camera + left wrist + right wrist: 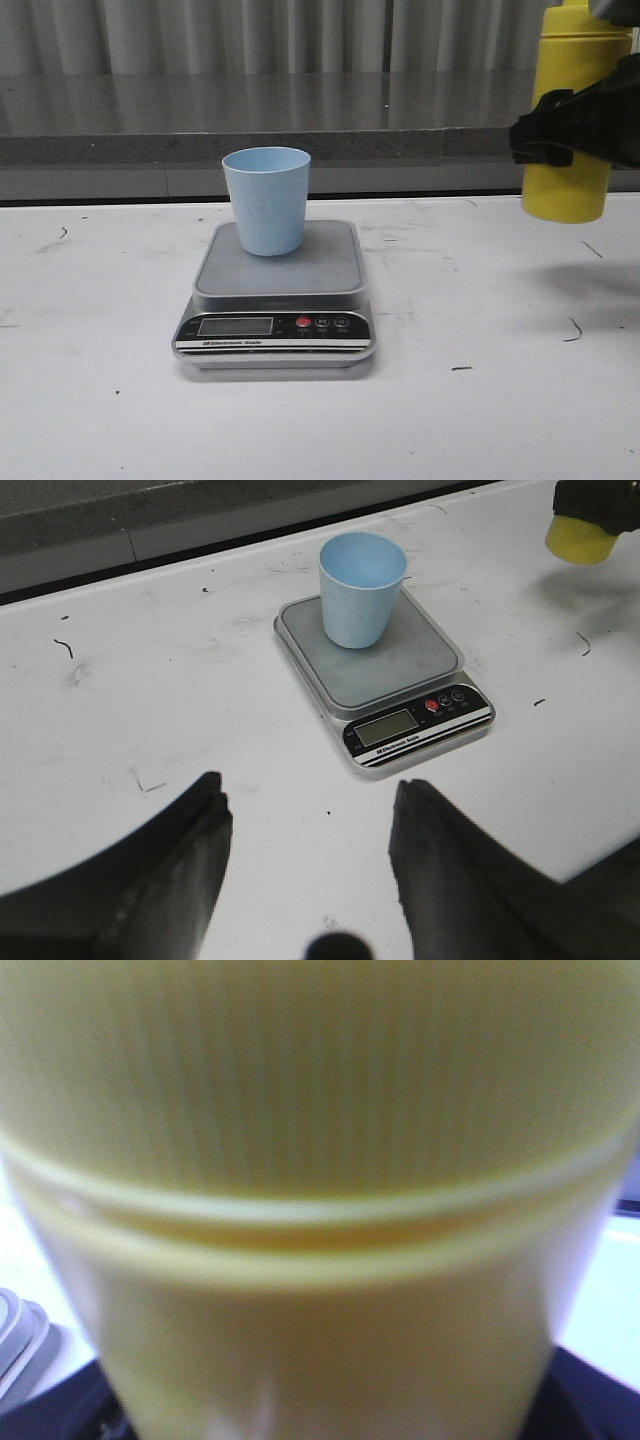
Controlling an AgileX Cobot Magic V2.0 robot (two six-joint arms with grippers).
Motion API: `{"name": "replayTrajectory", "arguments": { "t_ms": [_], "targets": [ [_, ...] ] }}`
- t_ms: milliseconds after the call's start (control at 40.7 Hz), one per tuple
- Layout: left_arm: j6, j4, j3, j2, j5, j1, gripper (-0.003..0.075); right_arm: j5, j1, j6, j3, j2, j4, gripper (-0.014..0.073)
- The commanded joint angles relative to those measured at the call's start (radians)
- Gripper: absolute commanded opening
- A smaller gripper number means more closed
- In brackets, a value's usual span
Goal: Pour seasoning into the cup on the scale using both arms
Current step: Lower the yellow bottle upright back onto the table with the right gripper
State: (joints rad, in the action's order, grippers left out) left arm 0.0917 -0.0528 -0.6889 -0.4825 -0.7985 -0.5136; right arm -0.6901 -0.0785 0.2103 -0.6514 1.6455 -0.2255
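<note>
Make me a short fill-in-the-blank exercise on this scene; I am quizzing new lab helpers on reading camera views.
1. The blue cup stands on the ____.
2. The right gripper holds a bottle whose colour is ____.
3. The bottle hangs above the table, to the ____ of the cup in the front view.
4. The fingers of the left gripper are ____ and hold nothing.

Missing words: scale; yellow; right; open

A plain lab or test bench; scuffed white tabletop [100,400]; grey ledge [150,145] and pale corrugated wall [200,35] at the far side.
</note>
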Motion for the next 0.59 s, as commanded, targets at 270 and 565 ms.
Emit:
{"name": "replayTrajectory", "arguments": {
  "t_ms": [270,565],
  "targets": [
    [0.007,0.001,-0.027,-0.005,0.073,-0.007,0.0365,-0.360,0.002,-0.023,-0.030,0.153,0.020,0.0287],
    [0.007,0.001,-0.027,-0.005,0.073,-0.007,0.0365,-0.378,0.002,-0.109,-0.065,0.235,0.043,0.0297]
  ]
}}
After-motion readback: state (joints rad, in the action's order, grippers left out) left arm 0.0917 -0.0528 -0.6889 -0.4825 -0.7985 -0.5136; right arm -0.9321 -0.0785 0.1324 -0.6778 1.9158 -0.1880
